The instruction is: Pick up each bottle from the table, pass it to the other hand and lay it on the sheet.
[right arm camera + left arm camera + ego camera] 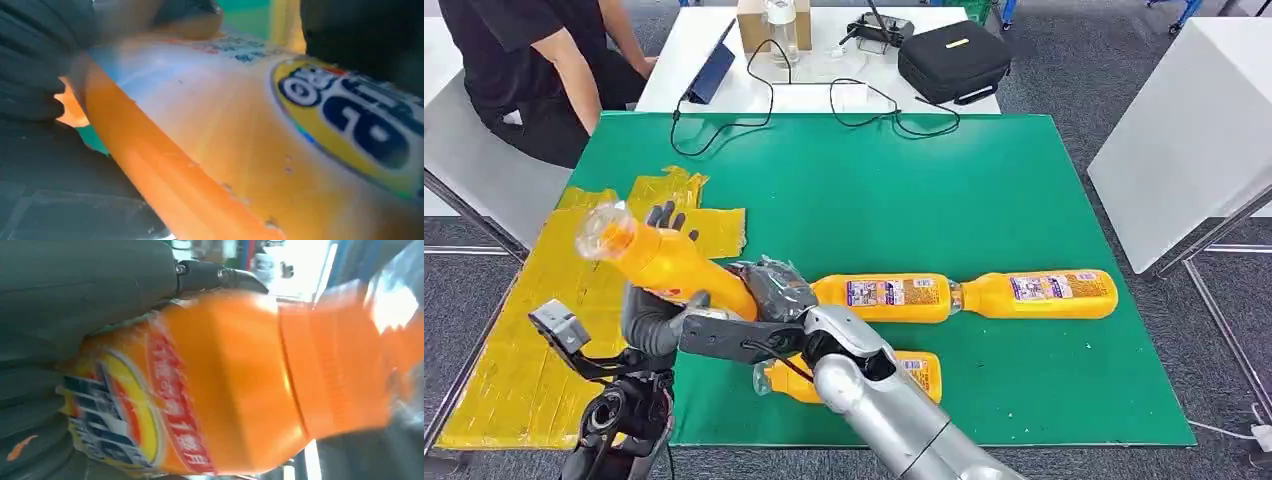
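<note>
Lab: white tables (1194, 130), cables (864, 110), equipment case (952, 60).

seated person (534, 70) top left; black case (952, 60), cardboard box (759, 22), cables (864, 105) on white table (704, 40).

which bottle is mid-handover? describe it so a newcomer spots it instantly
Start at the green mat, then go to its left edge beside the yellow sheet. There an orange bottle is tilted in the air, held between the left hand and right hand. The other bottles lie flat on the mat.
</note>
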